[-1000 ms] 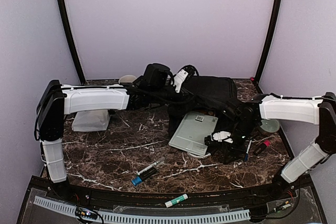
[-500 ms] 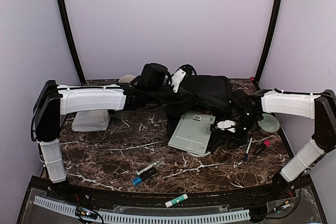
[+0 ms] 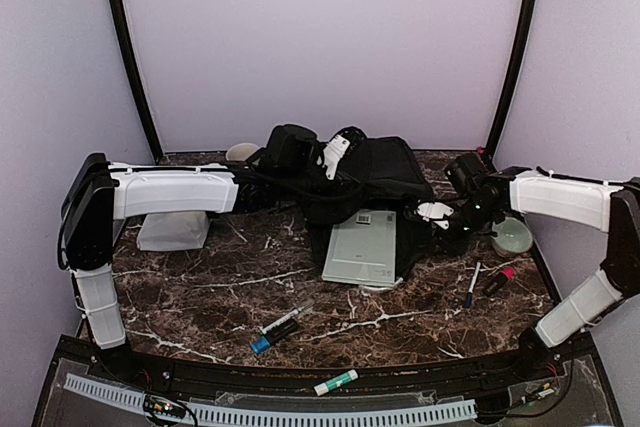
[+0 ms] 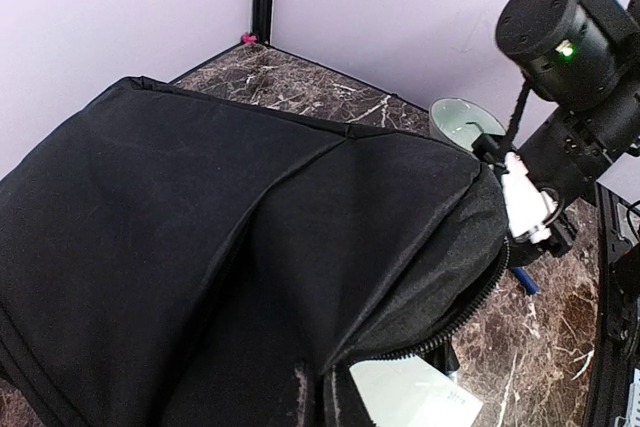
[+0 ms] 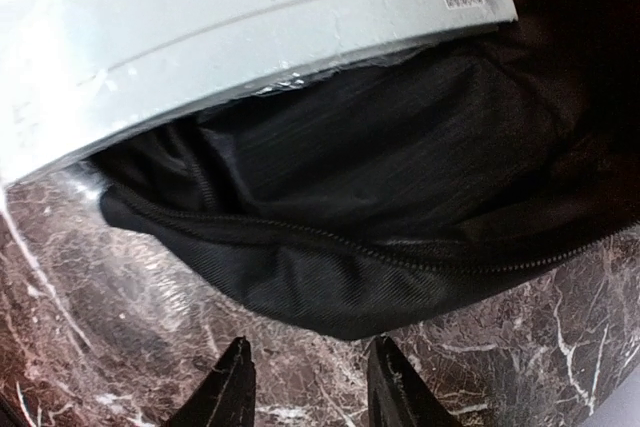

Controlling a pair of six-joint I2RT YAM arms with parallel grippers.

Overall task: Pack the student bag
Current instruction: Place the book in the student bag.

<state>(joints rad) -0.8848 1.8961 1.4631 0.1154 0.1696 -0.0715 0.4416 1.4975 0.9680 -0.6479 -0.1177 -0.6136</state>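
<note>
Dark marble counter [image 3: 190, 292]. Grey folded pouch [image 3: 172, 230] far left, lying flat. Front centre, 2 markers side by side: slim pale marker [image 3: 290, 316], black marker [image 3: 272, 337] with blue end. Green-capped white marker [image 3: 335, 382] on front ledge. Right side: pale green bowl [image 3: 512, 236], blue pen [image 3: 470, 287], pink-tipped marker [image 3: 498, 280] just beside. Pale cup [image 3: 241, 152] at back.

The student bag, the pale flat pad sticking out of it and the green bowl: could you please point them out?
student bag [image 3: 385, 169], top external view, black top panel.
pale flat pad [image 3: 360, 252], top external view, middle of exposed face.
green bowl [image 3: 515, 239], top external view, inner wall.
</note>
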